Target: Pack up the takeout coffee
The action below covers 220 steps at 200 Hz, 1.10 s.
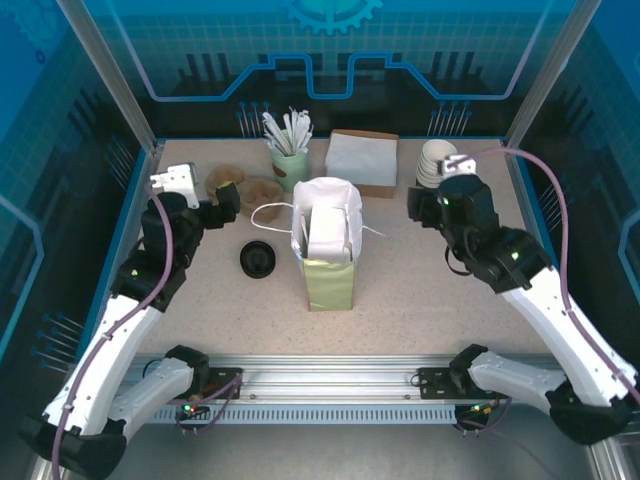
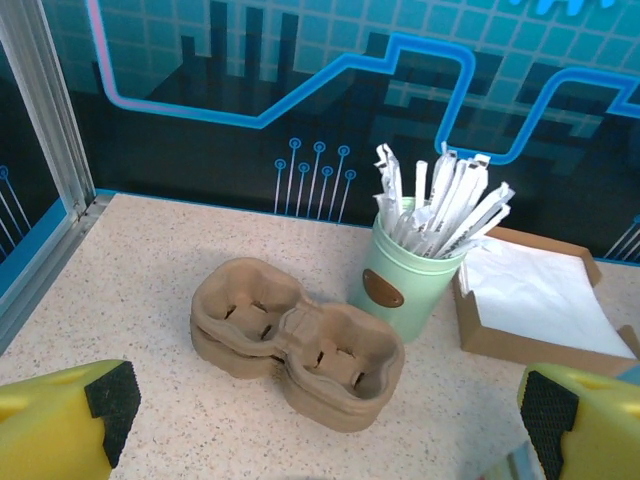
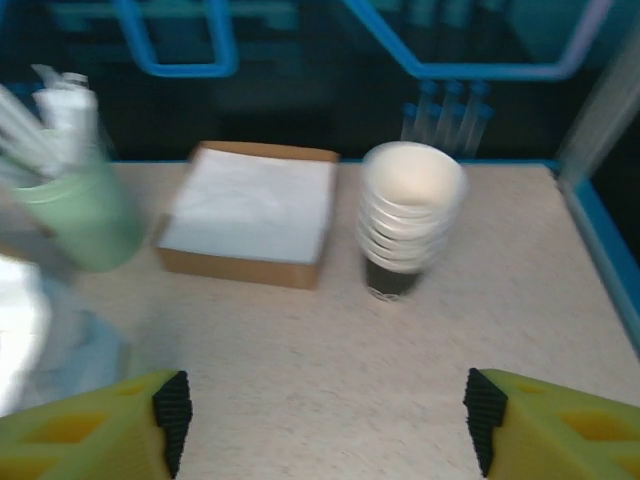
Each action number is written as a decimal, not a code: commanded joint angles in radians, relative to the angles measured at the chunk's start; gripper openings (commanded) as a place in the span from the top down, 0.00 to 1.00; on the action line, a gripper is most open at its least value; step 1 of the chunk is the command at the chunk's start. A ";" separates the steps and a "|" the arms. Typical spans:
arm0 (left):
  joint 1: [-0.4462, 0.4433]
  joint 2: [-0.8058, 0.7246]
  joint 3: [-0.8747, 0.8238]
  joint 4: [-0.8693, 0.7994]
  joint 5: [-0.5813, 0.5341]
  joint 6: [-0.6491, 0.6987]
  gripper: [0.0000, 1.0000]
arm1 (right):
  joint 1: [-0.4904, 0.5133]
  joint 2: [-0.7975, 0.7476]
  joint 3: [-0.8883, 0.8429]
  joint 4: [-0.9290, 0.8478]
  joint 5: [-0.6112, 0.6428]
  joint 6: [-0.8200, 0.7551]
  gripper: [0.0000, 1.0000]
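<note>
The takeout coffee is out of view. A white paper bag (image 1: 325,240) with a green base stands open in the middle of the table, and its white edge (image 3: 18,330) is blurred at the left of the right wrist view. My left gripper (image 1: 225,198) (image 2: 325,430) is left of the bag, open and empty, facing two nested brown cup carriers (image 2: 295,340). On the bag's right, my right gripper (image 1: 415,205) (image 3: 327,425) is open over bare tabletop, with nothing between its fingers.
A loose black lid (image 1: 257,259) lies left of the bag. Along the back stand a green cup of wrapped straws (image 1: 290,160) (image 2: 410,280), a brown box of napkins (image 1: 362,162) (image 3: 250,215) and a stack of white-rimmed cups (image 1: 437,162) (image 3: 410,220).
</note>
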 commanded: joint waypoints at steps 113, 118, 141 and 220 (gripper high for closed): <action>0.240 0.359 -0.600 0.921 -0.060 0.052 0.01 | -0.386 0.167 -0.842 1.107 -0.228 -0.215 0.00; 0.247 0.389 -0.603 0.948 -0.043 0.053 0.01 | -0.387 0.195 -0.851 1.145 -0.236 -0.222 0.00; 0.272 0.491 -0.583 1.007 0.042 0.058 0.01 | -0.390 0.279 -0.878 1.310 -0.278 -0.257 0.00; 0.288 0.663 -0.620 1.259 0.225 0.104 0.01 | -0.423 0.470 -0.893 1.560 -0.467 -0.393 0.00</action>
